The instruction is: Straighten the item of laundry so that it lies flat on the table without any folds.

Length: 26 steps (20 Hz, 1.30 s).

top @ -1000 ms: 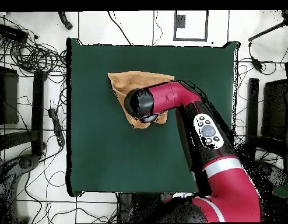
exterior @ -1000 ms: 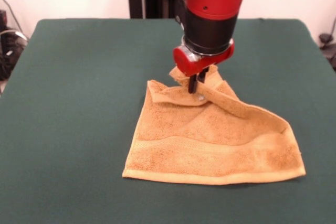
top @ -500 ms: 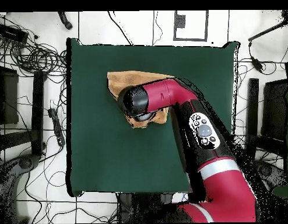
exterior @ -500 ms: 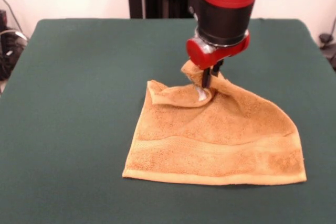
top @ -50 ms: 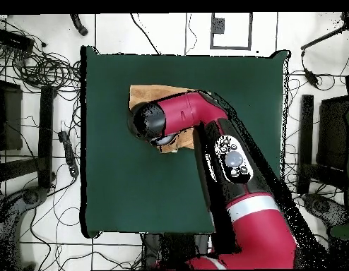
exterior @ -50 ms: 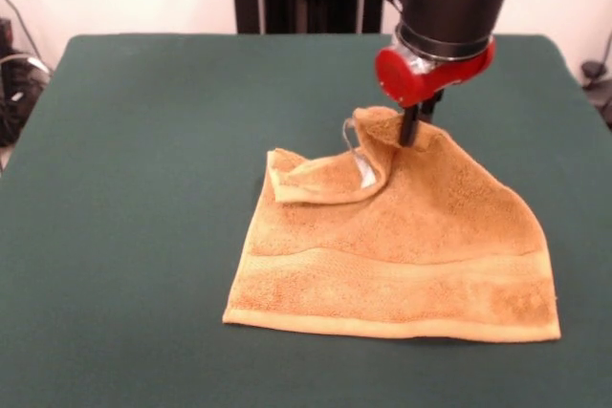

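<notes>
Towel (exterior @ -50 ms: 402, 246) is lying right of centre on the green desk (exterior @ -50 ms: 143, 188), its far corner pinched and lifted by the end effector (exterior @ -50 ms: 413, 131), likely to unroll the far-left fold (exterior @ -50 ms: 311, 179) hiding that edge.

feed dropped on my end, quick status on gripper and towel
Gripper shut on towel, far corner pinched and lifted. Near edge flat on table; other far corner folded over, not flat yet. Nothing in the way.
</notes>
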Each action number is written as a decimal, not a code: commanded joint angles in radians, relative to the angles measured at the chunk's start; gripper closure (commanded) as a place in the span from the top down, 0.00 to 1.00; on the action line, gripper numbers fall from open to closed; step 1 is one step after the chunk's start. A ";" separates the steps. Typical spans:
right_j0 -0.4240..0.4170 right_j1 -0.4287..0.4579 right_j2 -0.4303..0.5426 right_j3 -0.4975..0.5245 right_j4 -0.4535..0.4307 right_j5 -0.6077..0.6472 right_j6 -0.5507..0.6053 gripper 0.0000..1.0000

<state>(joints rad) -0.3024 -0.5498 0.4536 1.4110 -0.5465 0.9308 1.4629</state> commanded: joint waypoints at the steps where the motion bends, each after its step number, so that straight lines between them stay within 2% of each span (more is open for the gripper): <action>1: 0.072 0.068 -0.066 0.034 0.058 -0.023 0.272 0.00; 11: 0.122 0.103 -0.152 0.026 0.126 -0.061 0.335 0.00; 18: 0.140 0.090 -0.180 0.033 0.162 -0.056 0.292 0.00; 26: 0.144 0.092 -0.165 0.014 0.234 -0.023 0.244 0.00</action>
<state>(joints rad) -0.1995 -0.5166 0.2765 1.4103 -0.3825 0.9304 1.4808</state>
